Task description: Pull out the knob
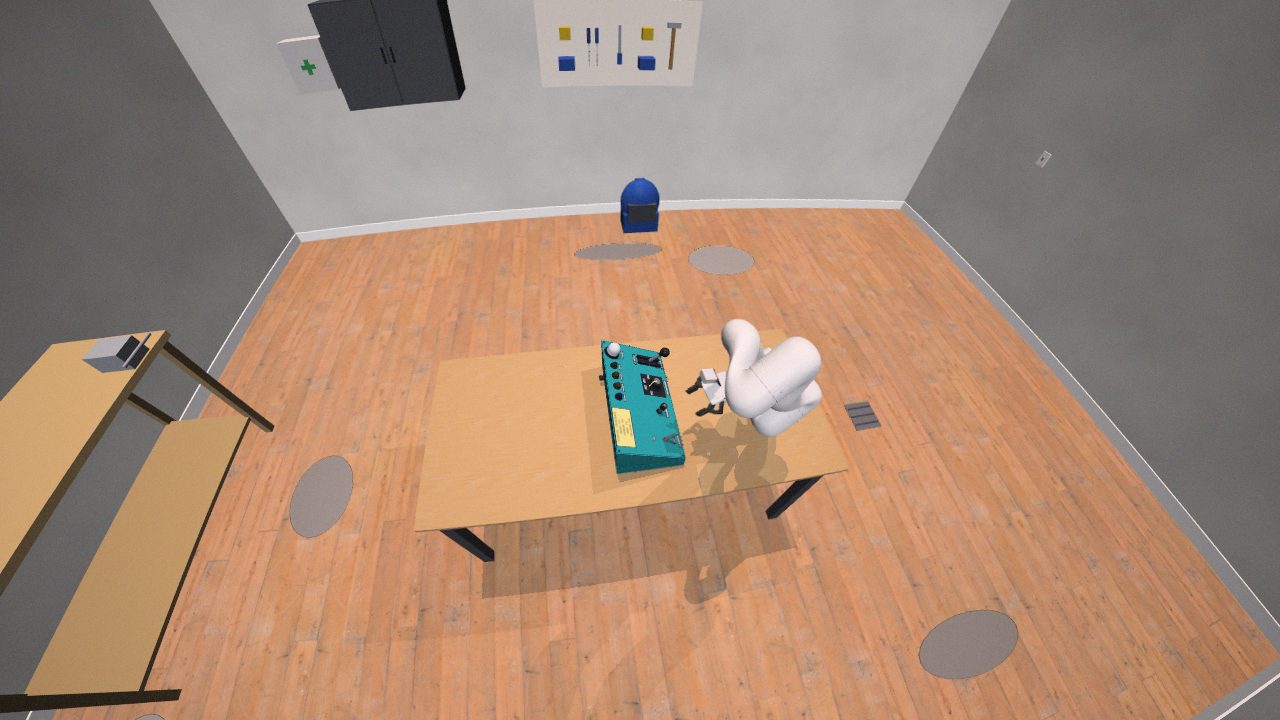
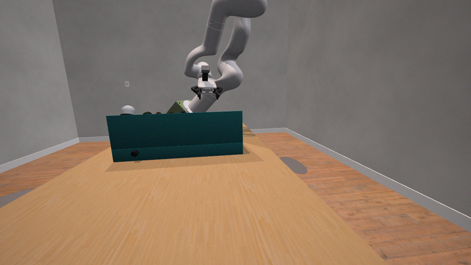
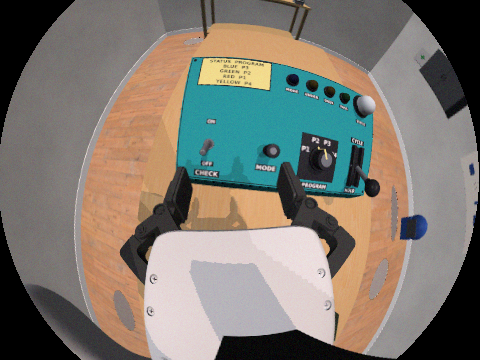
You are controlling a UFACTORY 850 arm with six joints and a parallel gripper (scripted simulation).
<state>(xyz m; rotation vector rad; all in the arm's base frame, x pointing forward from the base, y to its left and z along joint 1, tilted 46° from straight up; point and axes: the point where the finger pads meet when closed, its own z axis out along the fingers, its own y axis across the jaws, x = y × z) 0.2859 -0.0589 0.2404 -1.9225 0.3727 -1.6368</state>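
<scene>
Standing proud of the console (image 3: 267, 120), the MODE knob (image 3: 271, 151) faces the released, empty jaws.

A wooden plank floor (image 1: 537, 295) with grey round patches runs to a white back wall (image 1: 805, 98) and darker grey side walls, edged by a pale baseboard. On the back wall hang a dark cabinet (image 1: 386, 51), a white first-aid box (image 1: 305, 66) with a green cross, and a tool board (image 1: 617, 42); a blue bin (image 1: 640, 205) stands at its foot. A light wood table (image 1: 510, 447) on dark legs stands mid-room, with a wooden bench-like shelf unit (image 1: 53, 420) at the left wall.
</scene>
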